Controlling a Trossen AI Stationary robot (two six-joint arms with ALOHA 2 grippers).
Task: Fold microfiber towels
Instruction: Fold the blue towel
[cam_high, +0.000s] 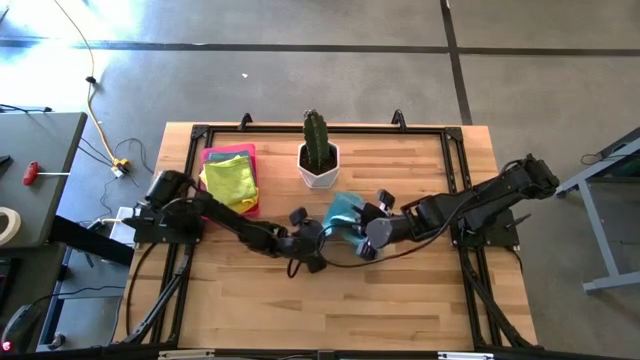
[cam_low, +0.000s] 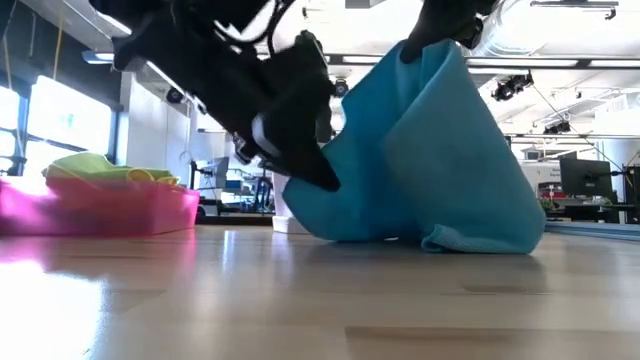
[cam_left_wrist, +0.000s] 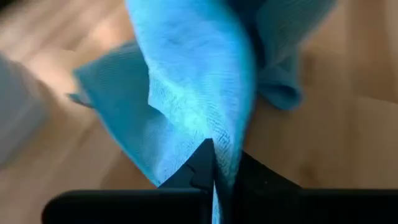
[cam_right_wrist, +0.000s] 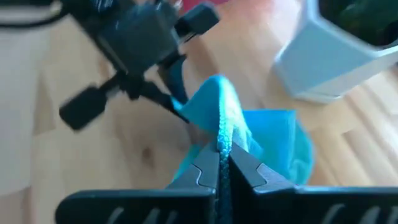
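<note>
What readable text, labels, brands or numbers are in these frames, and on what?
None can be read in any view.
Blue towel, pinched by the left gripper and the right gripper: no tag or print shows.
White cactus pot: plain.
Pink tray with the yellow and green towels: no label visible.
Monitors in the room behind: too small to read.

Two dark, jointed arms trailing black cables, each ending in flat, black, tapered fingers (cam_right_wrist: 202, 171).

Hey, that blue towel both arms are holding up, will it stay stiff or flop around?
Likely floppy: the blue towel sags in folds between the left gripper and right gripper, its lower edge pooling on the table. Probably light, since pinches hold it.
</note>
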